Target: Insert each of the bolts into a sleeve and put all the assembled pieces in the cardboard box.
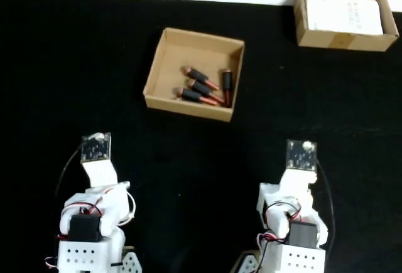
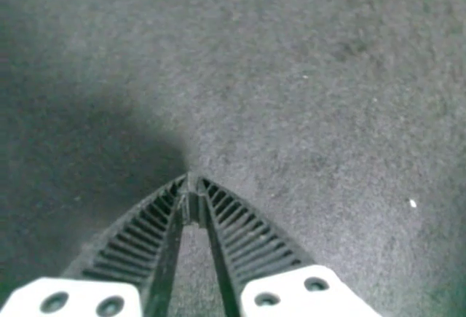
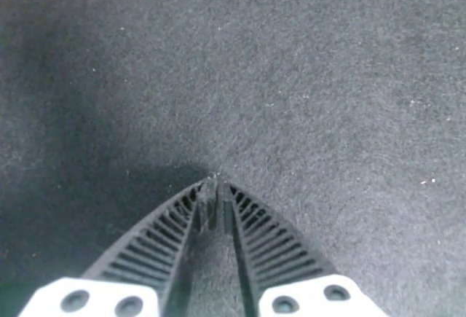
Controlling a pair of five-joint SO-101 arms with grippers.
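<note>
Clock positions are read from the centre of the high view.

1. Cloth (image 1: 75, 66): black, covers the table.
2. Arm (image 1: 94, 213), 8 o'clock: white, folded back near the table edge. This is the left arm.
3. Left gripper (image 2: 191, 186): the ribbed black fingers are pressed together at the tips and grip nothing. It sits low over bare cloth.
4. Box (image 1: 157, 78), 12 o'clock: cardboard, open at the top, standing flat on the cloth and well apart from both arms. It holds four assembled pieces (image 1: 204, 88), each a black sleeve with a copper-coloured bolt showing at the ends. Three lie close together in the middle of the floor, on a line from 10 to 4 o'clock. The fourth lies near the wall at 3 o'clock, on a line from 12 to 6 o'clock.
5. Second arm (image 1: 294, 223), 4 o'clock: white, folded back. This is the right arm.
6. Right gripper (image 3: 211, 186): fingertips meet, with nothing between them, over bare cloth.
7. Second box (image 1: 301, 31), 2 o'clock: cardboard, at the far edge of the cloth. A white printed sheet (image 1: 344, 12) lies inside.
</note>
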